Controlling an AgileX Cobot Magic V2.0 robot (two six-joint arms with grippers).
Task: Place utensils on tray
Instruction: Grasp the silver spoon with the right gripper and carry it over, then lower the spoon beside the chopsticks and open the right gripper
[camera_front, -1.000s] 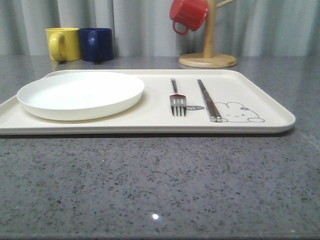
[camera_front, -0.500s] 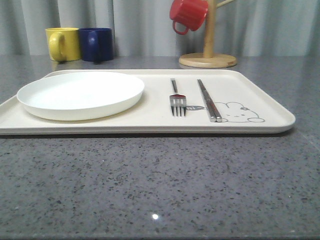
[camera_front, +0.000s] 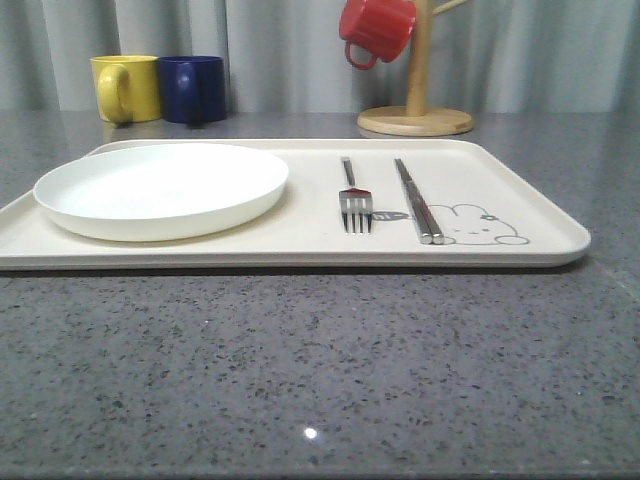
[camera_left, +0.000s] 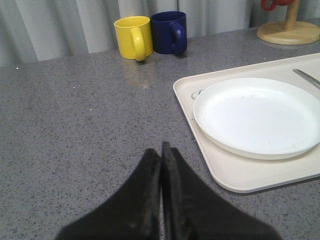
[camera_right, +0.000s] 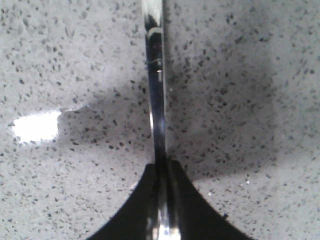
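Two utensils lie on the tray right now: the fork and the chopsticks, side by side toward its right edge, chopsticks touching the rabbit drawing. Over the grey table, the right gripper is clamped on a slim silver handle, probably the spoon. Left gripper hovers with fingers pressed together, holding nothing, near the tray's left edge. White plate fills the tray's left half.
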